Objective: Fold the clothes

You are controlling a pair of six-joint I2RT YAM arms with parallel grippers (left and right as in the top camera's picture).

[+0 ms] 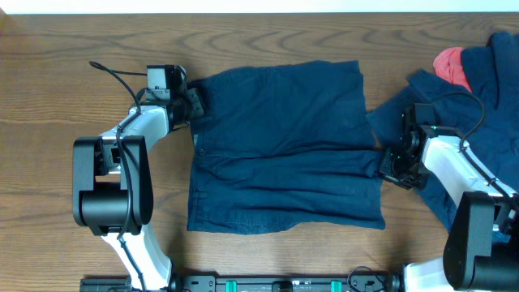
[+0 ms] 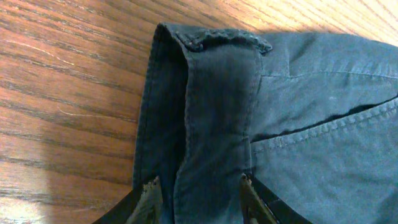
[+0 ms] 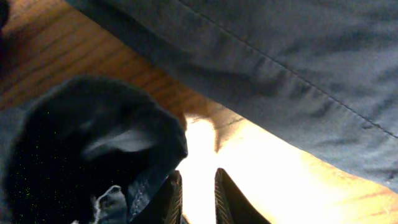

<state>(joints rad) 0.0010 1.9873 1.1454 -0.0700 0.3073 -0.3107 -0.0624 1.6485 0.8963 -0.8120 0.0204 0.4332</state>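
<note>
A pair of navy shorts (image 1: 284,146) lies spread flat in the middle of the table. My left gripper (image 1: 195,101) is at the shorts' top-left corner. In the left wrist view it (image 2: 199,196) is open, its fingers straddling the waistband (image 2: 217,93), which lies between them. My right gripper (image 1: 388,166) is at the shorts' right edge. In the right wrist view it (image 3: 196,193) is nearly closed with only bare table in the narrow gap. A dark navy fold (image 3: 93,137) sits just left of its fingers, and navy fabric with a seam (image 3: 280,56) lies ahead.
A heap of other clothes sits at the far right: a navy garment (image 1: 495,73) with a pink-red piece (image 1: 452,66) on it. The right arm lies partly over this heap. Wooden table (image 1: 65,73) surrounds the shorts.
</note>
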